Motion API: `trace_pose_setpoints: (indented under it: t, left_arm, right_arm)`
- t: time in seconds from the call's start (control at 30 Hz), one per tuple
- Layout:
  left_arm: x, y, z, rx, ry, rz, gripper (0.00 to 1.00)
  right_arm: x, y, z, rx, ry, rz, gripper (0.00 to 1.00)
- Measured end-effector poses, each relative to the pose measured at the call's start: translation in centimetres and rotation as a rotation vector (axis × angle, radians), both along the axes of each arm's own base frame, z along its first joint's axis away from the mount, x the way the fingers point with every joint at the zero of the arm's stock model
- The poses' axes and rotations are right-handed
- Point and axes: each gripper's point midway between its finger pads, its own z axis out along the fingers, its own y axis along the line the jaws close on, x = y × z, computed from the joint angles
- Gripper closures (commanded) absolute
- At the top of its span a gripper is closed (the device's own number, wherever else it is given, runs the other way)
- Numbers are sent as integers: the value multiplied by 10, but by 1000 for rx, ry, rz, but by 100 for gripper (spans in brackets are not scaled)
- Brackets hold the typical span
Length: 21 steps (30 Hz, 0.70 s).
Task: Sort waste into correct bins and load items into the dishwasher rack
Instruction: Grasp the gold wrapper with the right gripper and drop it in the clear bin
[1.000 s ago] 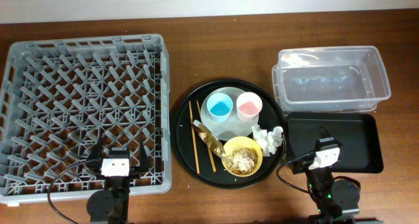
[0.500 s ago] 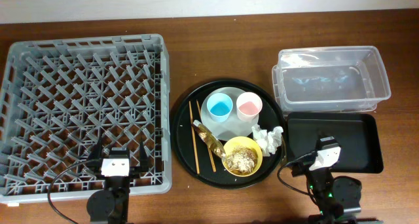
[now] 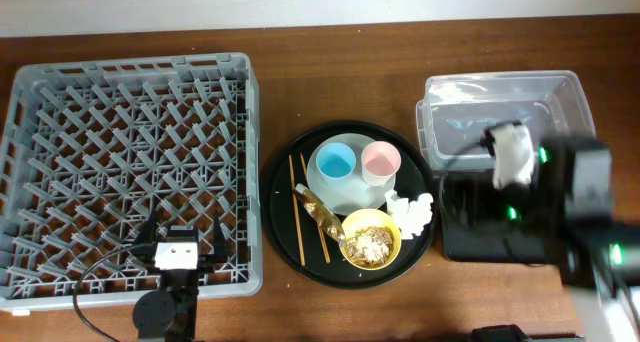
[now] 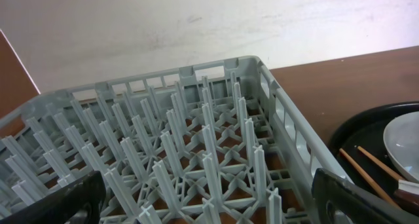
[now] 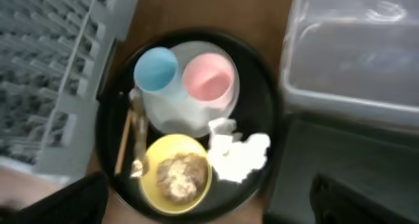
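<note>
yellow bowl (image 3: 393, 248) of scraps (image 3: 368, 244) — beside white tissue (image 3: 412, 212) — on round tray (image 3: 285, 182).

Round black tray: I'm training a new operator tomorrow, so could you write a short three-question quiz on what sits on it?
1. True or false: the yellow bowl holds food scraps.
2. The blue cup stands: A) mouth up; B) mouth down; C) on its side.
3. How many chopsticks lie on the round black tray?
Key: 1 true; 2 A; 3 two.
</note>
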Motion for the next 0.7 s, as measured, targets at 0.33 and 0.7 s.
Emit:
trace_pose_setpoints:
  t: [0.33, 0.7]
  left_arm:
    - [0, 0, 0, 0, 0, 1, 1]
    - [0, 0, 0, 0, 0, 0, 1]
  right_arm:
    - [-24, 145, -63, 65, 367, 512, 24]
    - [-38, 230, -168, -534, 212, 553, 34]
